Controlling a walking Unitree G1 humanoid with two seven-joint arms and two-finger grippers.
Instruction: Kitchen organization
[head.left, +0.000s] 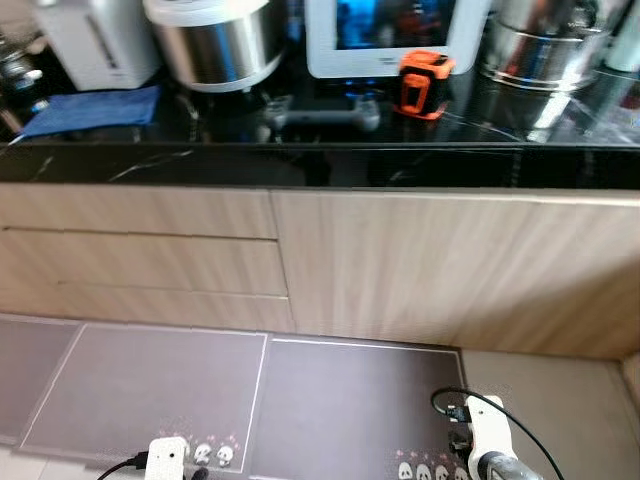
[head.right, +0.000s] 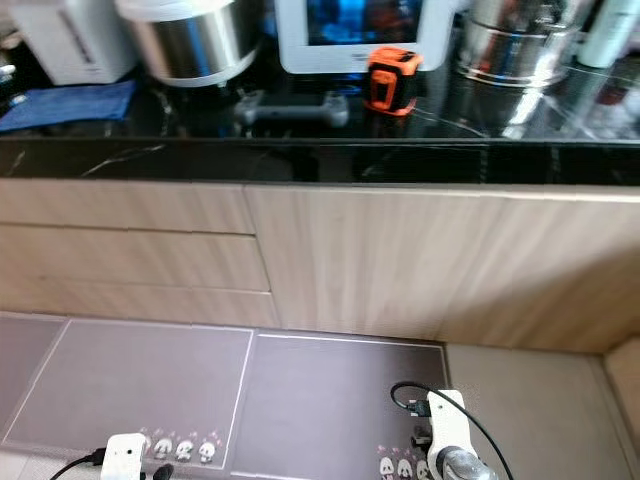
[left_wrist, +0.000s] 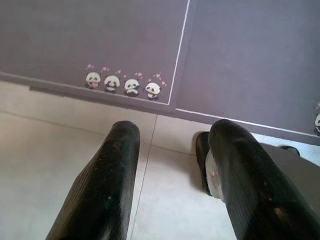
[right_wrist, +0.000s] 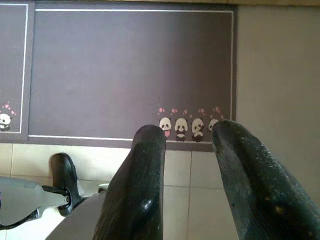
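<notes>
both grippers, left (left_wrist: 167, 185) and right (right_wrist: 200, 185), hang low over the floor mat (head.left: 330, 400), fingers apart and empty; orange tape measure (head.left: 424, 83) and blue cloth (head.left: 95, 108) sit unsorted on the black counter (head.left: 320, 165), organizing apparently not begun.

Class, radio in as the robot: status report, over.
Left gripper and right gripper open, empty, hanging over the floor mat. Orange tape measure on the black counter, untouched. Cabinet front between, nothing else blocking.
</notes>
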